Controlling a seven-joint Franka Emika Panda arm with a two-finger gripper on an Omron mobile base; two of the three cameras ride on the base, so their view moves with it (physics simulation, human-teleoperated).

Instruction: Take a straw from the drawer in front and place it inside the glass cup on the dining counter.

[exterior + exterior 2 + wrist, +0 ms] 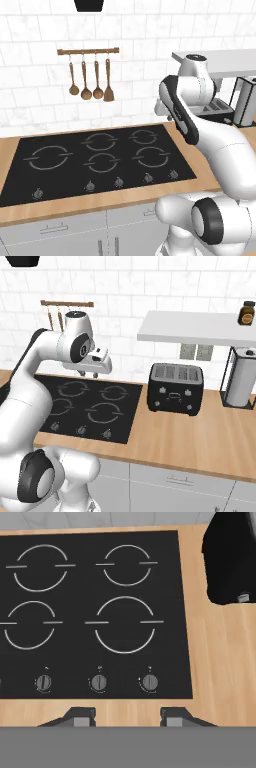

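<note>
Black cooktop [95,612] below your empty end effector [127,718], fingers apart, raised since the drawer [55,231] sits shut.

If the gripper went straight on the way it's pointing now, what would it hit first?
Probably the black cooktop: the gripper points down at it near the front knobs, jaws apart and empty. Its height above is hard to judge.

Open space lies above the flat cooktop [95,612]; the toaster [175,388] blocks the right side.
</note>
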